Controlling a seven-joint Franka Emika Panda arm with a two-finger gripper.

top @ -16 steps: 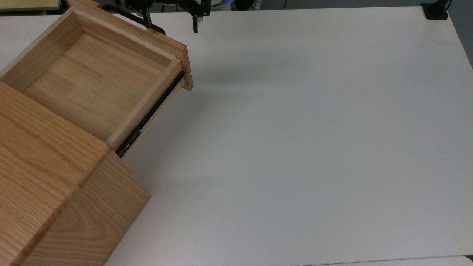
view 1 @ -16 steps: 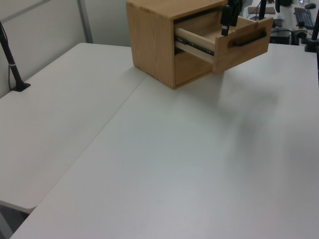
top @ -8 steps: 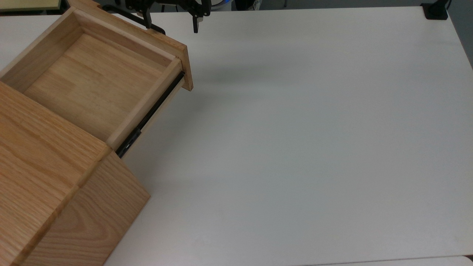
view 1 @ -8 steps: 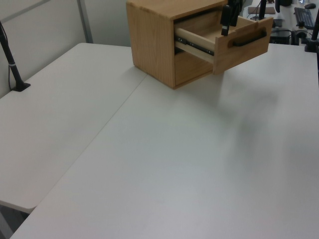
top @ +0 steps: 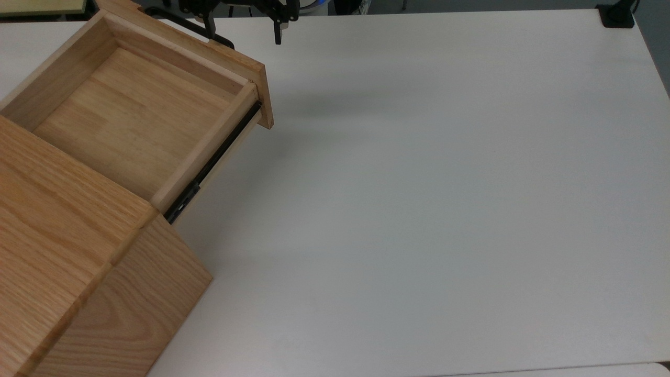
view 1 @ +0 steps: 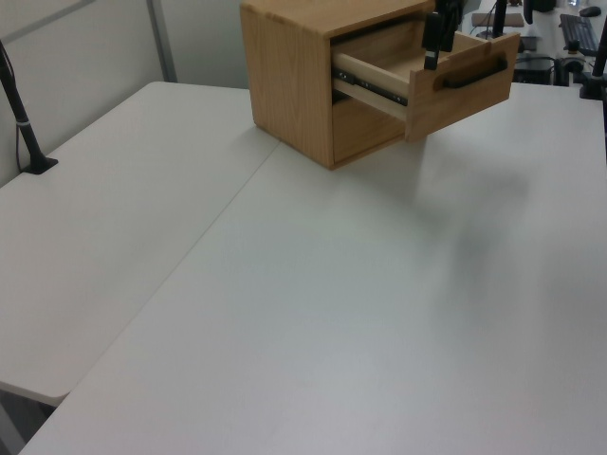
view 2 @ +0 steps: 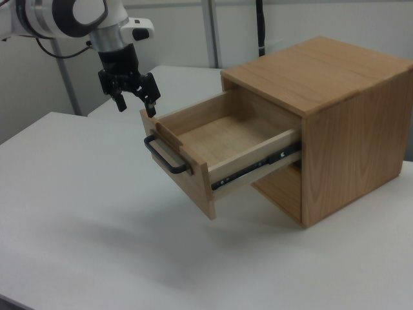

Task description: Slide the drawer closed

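My white desk (view 2: 77, 213) lay bare in the foreground of the right view, from 6 o'clock up toward the centre. On it, at 3 o'clock in the right view, stood the oak cabinet (view 2: 348, 123). In the top view the cabinet (top: 63, 262) occupied the 8 o'clock corner.

The drawer (view 2: 213, 139) was pulled well out of the cabinet's upper opening, its interior bare. In the top view the drawer (top: 131, 104) extended from the cabinet toward 1 o'clock, and the black side rail (top: 214, 162) was exposed along its edge. In the left view the drawer (view 1: 446, 81) sat at 1 o'clock, clear of the desk surface. Its black bar handle (view 2: 166, 158) was mounted on the front panel, facing 9 o'clock in the right view.

My end effector (view 2: 137, 102) hung above and just beyond the front panel's upper edge, at 10 o'clock in the right view. Its fingers (view 2: 155, 105) were spread apart, pointed downward, and gripped nothing. One fingertip sat close to the panel's top corner; contact could not be confirmed. In the top view my end effector (top: 243, 31) was at 11 o'clock, near the handle (top: 183, 26).

A black post (view 1: 21, 118) stood at 9 o'clock in the left view.
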